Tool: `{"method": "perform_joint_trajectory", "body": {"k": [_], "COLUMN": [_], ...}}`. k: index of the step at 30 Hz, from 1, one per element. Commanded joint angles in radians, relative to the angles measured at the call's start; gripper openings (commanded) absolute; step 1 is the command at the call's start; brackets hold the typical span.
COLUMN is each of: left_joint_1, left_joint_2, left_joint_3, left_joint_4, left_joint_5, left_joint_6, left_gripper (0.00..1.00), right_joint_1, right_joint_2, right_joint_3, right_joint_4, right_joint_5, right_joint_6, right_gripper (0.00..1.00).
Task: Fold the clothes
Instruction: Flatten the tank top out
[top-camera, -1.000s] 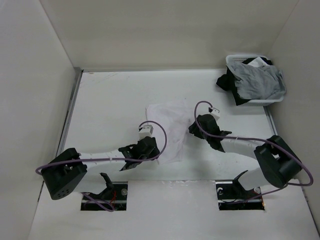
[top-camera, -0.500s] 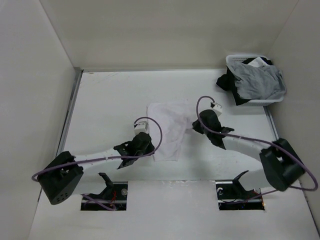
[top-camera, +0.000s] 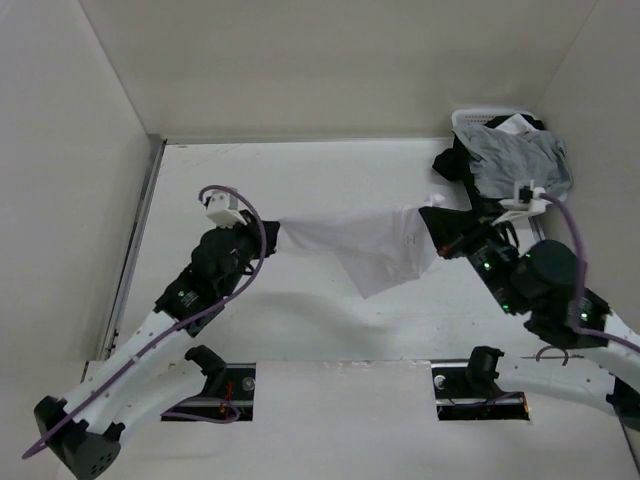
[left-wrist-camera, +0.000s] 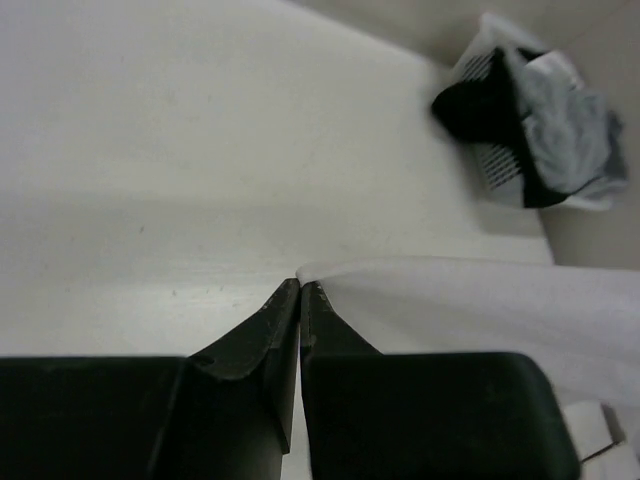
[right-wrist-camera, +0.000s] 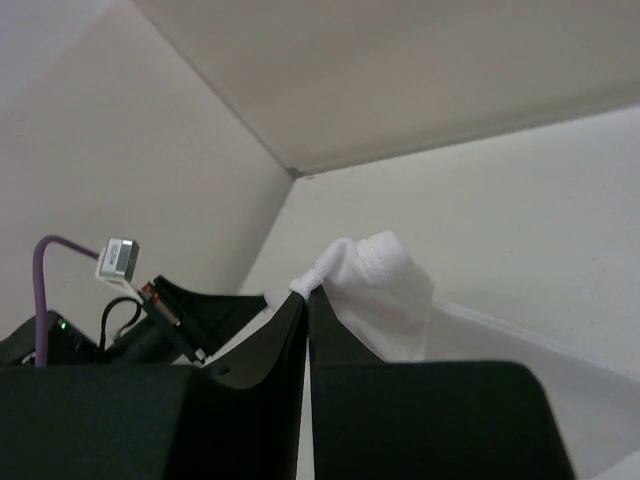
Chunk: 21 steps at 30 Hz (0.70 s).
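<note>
The white clothes (top-camera: 365, 240) hang stretched in the air between my two arms, above the middle of the table, with a corner sagging down at the lower right. My left gripper (top-camera: 272, 236) is shut on the fabric's left end, and in the left wrist view the cloth (left-wrist-camera: 470, 300) spreads away from the closed tips of that gripper (left-wrist-camera: 300, 284). My right gripper (top-camera: 430, 212) is shut on the right end. In the right wrist view a bunched knot of white cloth (right-wrist-camera: 375, 285) sits at the tips of that gripper (right-wrist-camera: 305, 293).
A white basket (top-camera: 478, 120) at the back right corner holds a grey garment (top-camera: 520, 160) and a black garment (top-camera: 455, 165); the same basket (left-wrist-camera: 495, 165) appears in the left wrist view. Walls enclose the table on the left, back and right.
Both grippers closed on the clothes' edges, then lifted and pulled apart, left arm going left and right arm going right. The garment went from lying flat to hanging stretched between them.
</note>
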Motion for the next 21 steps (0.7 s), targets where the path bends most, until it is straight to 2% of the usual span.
{"method": "perform_joint_trajectory", "body": {"k": [1,3,5,12,15,18,21], "left_joint_1": [-0.005,-0.024,-0.05,-0.091,-0.058,-0.01,0.063], "left_joint_2": [-0.103,-0.149,-0.189,-0.206,-0.157,-0.053,0.062], "left_joint_3": [0.132,0.172,0.18,0.08,0.04,0.014,-0.006], "left_joint_4": [-0.101,-0.142,-0.173,-0.25,-0.245,-0.215,-0.158], "left_joint_5": [-0.051,-0.062,-0.066,-0.062,-0.049,-0.013,-0.005], "left_joint_6": [0.089,0.108,0.114,0.096,0.088,0.074,0.053], "left_gripper": [0.0,0.0,0.01,0.02,0.03,0.03,0.03], "right_joint_1": [0.194,0.356,0.45,0.472,0.371,0.143,-0.111], "right_joint_2": [-0.023,-0.024,-0.017,0.031,0.075,0.129,0.262], "right_joint_3": [0.141,0.204,0.233,0.092,0.011,-0.113,-0.239], "right_joint_4": [-0.107,-0.104,-0.108,-0.114,-0.095,-0.033,0.14], "right_joint_5": [0.259,0.361,0.418,0.345,0.261,-0.016,-0.271], "right_joint_6": [-0.164,-0.233,-0.263,-0.128,-0.064,0.053,0.096], "right_gripper": [0.05,0.06,0.07,0.09,0.09,0.09,0.07]}}
